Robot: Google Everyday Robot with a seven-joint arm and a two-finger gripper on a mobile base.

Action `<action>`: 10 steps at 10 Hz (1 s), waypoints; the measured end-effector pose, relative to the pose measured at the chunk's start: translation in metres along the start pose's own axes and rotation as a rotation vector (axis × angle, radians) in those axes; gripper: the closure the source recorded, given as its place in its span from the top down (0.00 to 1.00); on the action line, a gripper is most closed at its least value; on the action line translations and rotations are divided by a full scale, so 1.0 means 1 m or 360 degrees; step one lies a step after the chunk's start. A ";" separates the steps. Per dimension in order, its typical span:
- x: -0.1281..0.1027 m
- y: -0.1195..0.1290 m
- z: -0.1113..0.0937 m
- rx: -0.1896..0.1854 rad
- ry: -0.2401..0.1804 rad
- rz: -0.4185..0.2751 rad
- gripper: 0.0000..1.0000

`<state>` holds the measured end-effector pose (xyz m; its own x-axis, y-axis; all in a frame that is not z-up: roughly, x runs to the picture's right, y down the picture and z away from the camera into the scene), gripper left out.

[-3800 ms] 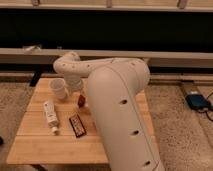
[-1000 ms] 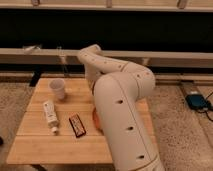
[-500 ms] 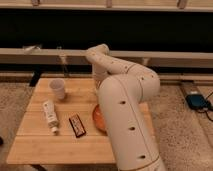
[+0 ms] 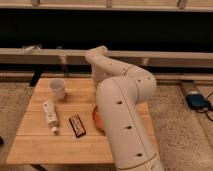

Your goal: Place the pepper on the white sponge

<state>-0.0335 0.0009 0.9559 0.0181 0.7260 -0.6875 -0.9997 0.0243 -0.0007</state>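
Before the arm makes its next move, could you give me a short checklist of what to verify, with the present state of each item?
1. Pepper located: cannot tell; it shows nowhere in the camera view.
2. White sponge located: cannot tell; none shows.
3. Gripper position: cannot tell; it is out of view, with only the arm showing above the table.
4. Orange bowl free of the arm: cannot tell; the arm covers most of it.
5. Cup upright and apart from the arm: ok.
6. White tube and dark packet lying flat, apart from each other: ok.
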 end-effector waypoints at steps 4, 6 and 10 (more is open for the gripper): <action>0.002 0.005 0.006 0.0000 0.0016 -0.0026 0.74; 0.002 0.005 0.007 0.0004 0.0017 -0.0027 0.80; 0.001 -0.003 0.004 0.0018 -0.0003 0.0000 0.80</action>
<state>-0.0304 0.0045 0.9579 0.0185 0.7271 -0.6862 -0.9994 0.0324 0.0075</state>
